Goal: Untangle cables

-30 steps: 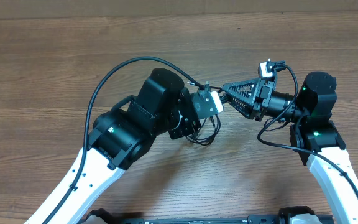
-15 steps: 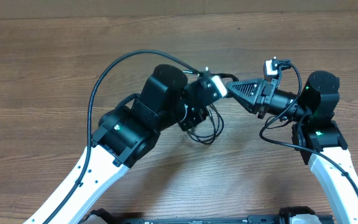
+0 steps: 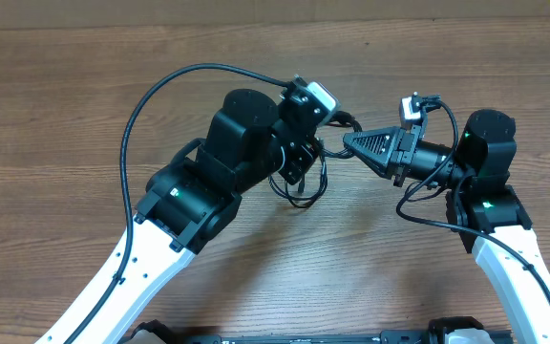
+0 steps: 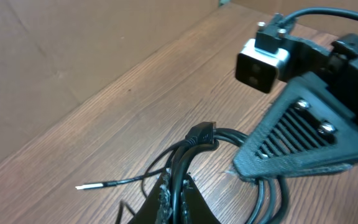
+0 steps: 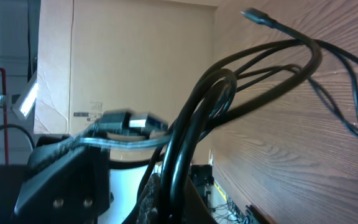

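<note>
A tangle of black cables [image 3: 306,177] hangs between my two grippers over the wooden table. My left gripper [image 3: 306,155] is shut on a black cable strand, seen pinched between its fingers in the left wrist view [image 4: 178,196]. A black plug [image 4: 202,133] sits at the top of the loops, and a thin lead with a white tip [image 4: 92,185] sticks out above the wood. My right gripper [image 3: 349,143] is shut on the cable loops, which run between its fingers in the right wrist view [image 5: 176,186]. Another plug end [image 5: 260,18] shows there.
The wooden table [image 3: 84,96] spreads all around. A cardboard wall [image 4: 61,37] stands behind it. The right wrist camera [image 4: 263,59] and its cable sit close to my left gripper. A long black arm cable [image 3: 160,91] arcs over the left side.
My left gripper has lifted and swung up and back with the cable. My right gripper has closed. The loops now hang tighter between the two grippers.
</note>
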Controlling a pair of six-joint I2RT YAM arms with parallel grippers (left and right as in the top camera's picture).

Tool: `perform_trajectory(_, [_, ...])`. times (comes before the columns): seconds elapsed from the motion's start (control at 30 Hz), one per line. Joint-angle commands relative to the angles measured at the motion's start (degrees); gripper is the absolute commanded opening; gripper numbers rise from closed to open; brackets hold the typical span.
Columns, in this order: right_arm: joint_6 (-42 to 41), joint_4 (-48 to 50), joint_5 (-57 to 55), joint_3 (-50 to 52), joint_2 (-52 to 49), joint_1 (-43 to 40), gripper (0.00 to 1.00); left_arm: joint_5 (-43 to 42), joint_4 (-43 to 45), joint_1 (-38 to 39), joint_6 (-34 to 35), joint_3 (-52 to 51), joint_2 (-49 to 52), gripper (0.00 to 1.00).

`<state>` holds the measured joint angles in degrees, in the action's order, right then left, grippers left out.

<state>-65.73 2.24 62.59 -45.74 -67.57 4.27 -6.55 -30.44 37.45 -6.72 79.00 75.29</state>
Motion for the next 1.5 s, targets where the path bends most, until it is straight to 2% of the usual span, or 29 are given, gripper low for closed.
perform_trajectory(0.0, [1.5,0.2,1.6,0.0,0.0,0.5,0.04,1.2,0.7,-0.4,2.1,1.5,-0.6,0.04])
perform_trajectory(0.17, [1.5,0.2,1.6,0.0,0.0,0.5,0.04,1.9,1.0,-0.5,2.6,1.5,-0.6,0.04])
perform_trajectory(0.43, [1.5,0.2,1.8,0.0,0.0,-0.8,0.04,12.1,-1.5,-5.3,17.4,1.5,-0.8,0.04])
perform_trajectory(0.67, [1.4,0.2,4.5,0.0,0.0,-5.4,0.04,13.6,-7.1,-8.3,17.0,1.5,-0.8,0.05])
perform_trajectory(0.73, [1.4,0.2,4.8,0.0,0.0,-6.0,0.04,13.6,-7.4,-8.3,17.0,1.5,-0.8,0.18])
perform_trajectory(0.8, [1.4,0.2,5.1,0.0,0.0,-6.5,0.04,13.6,-8.3,-8.3,16.9,1.5,-0.8,0.4])
perform_trajectory(0.87, [1.4,0.2,5.3,0.0,0.0,-7.0,0.04,13.6,-9.8,-8.3,14.7,1.5,-0.8,0.49])
perform_trajectory(1.1, [-0.2,0.3,5.8,0.0,0.0,-7.8,0.04,10.5,-13.1,-8.3,13.1,1.5,-0.7,0.52])
perform_trajectory(1.2, [-0.9,2.4,6.9,0.0,0.0,-7.8,0.04,4.0,-13.0,-8.3,11.0,1.5,-0.7,0.29])
perform_trajectory(1.27, [-2.6,3.7,7.3,0.0,0.0,-7.8,0.03,-2.6,-13.0,-8.2,6.0,1.5,-0.7,0.23])
perform_trajectory(1.33, [-5.0,6.0,7.2,0.0,0.0,-7.8,0.04,-12.4,-13.1,-8.2,-1.7,1.4,-0.4,0.25])
perform_trajectory(1.37, [-6.6,7.8,7.3,0.0,0.0,-7.8,0.04,-16.5,-13.5,-8.2,-5.7,1.4,0.1,0.3])
perform_trajectory(1.43, [-9.0,11.1,7.9,0.0,0.0,-7.8,0.04,-18.6,-14.4,-8.2,-9.5,1.4,1.7,0.42])
perform_trajectory(1.47, [-9.7,12.2,8.1,0.0,0.0,-7.8,0.04,-18.6,-14.7,-8.2,-9.9,1.4,2.4,0.42])
